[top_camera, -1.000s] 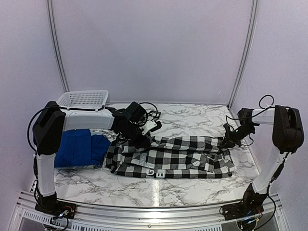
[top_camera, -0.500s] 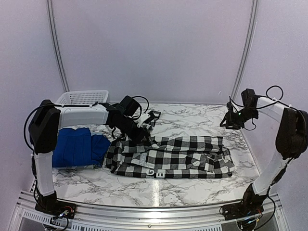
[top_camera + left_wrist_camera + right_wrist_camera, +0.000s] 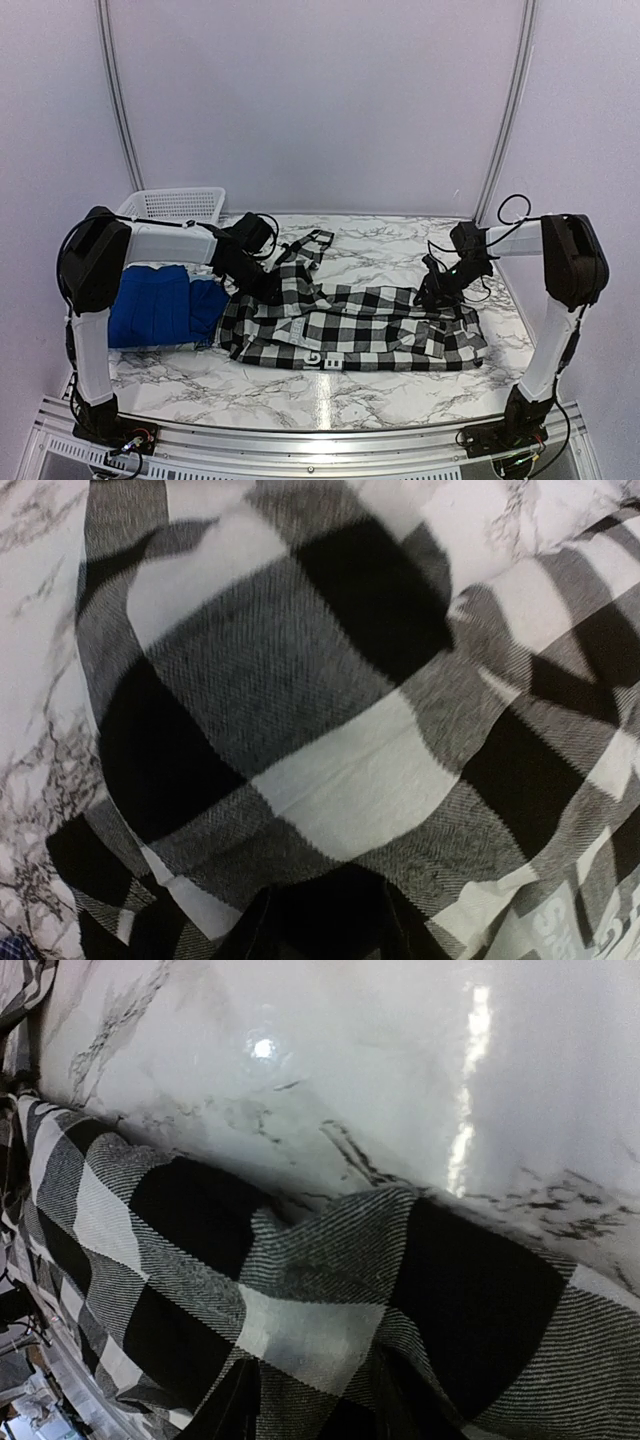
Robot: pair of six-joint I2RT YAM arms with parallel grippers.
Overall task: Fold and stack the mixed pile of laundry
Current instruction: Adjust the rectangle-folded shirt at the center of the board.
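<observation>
Marbled white surface (image 3: 330,395) carries the black-and-white flannel shirt (image 3: 350,335), spread flat across the middle. The royal-blue shirt (image 3: 160,305) lies touching its left edge. The white lattice basket (image 3: 175,205) stands at the far left corner; its contents cannot be made out. The left end effector (image 3: 275,288) and the right end effector (image 3: 432,295) both press into the flannel's far edge, but I cannot tell whether either is clamped.

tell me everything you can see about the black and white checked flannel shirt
The buffalo-check flannel shirt is soft woven cloth in large black, white and grey squares, with a white printed patch near its front edge. It lies spread and wrinkled across the middle of the marble table. Its left end meets the royal-blue shirt. The left gripper and right gripper both sit on its far edge; whether they pinch it is unclear.
</observation>
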